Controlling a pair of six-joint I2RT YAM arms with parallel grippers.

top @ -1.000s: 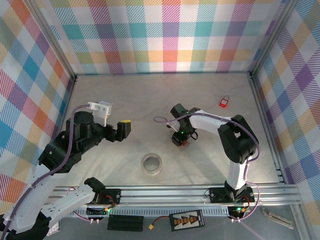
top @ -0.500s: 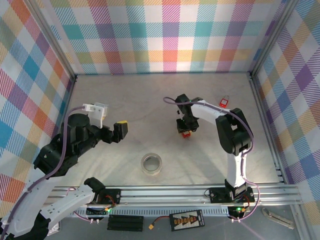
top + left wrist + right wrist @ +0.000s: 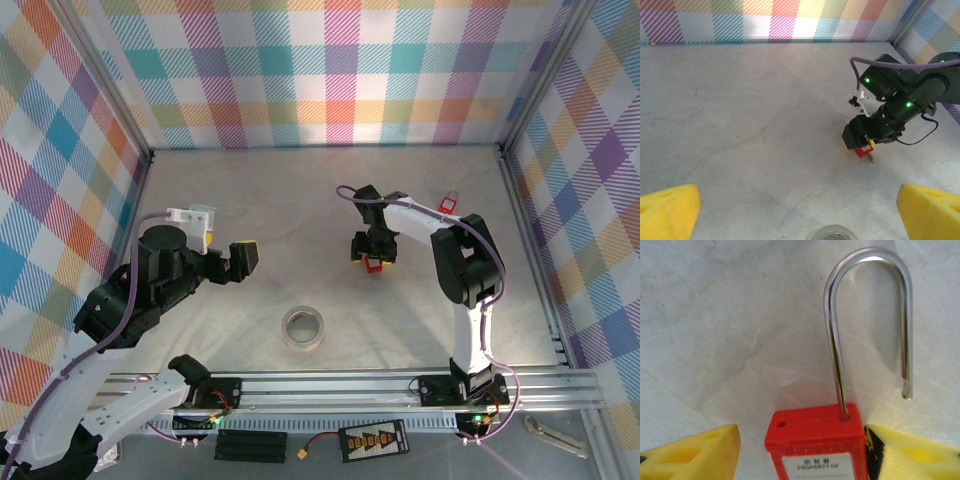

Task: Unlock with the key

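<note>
Nearest to us, a roll of tape (image 3: 288,330) lies flat on the table (image 3: 230,190), about midway between the two arms. Left of it and a little farther back, the left hand (image 3: 243,261) hangs above the table with its yellow fingers (image 3: 667,207) spread wide and nothing between them.

Farther back, just right of the middle, the right hand (image 3: 372,253) is down at the table over a red padlock (image 3: 815,440). The padlock's body sits between the fingers. The right finger (image 3: 910,450) touches its side, while the left finger (image 3: 695,450) stands off with bare table in the gap, so the hand is apart, not clamped. The padlock's steel shackle (image 3: 836,350) points away from the hand, with one leg in the body and the other end free, clear of its hole. We cannot make out the key.

Far right, well apart, a second red padlock (image 3: 449,205) lies on the table.
</note>
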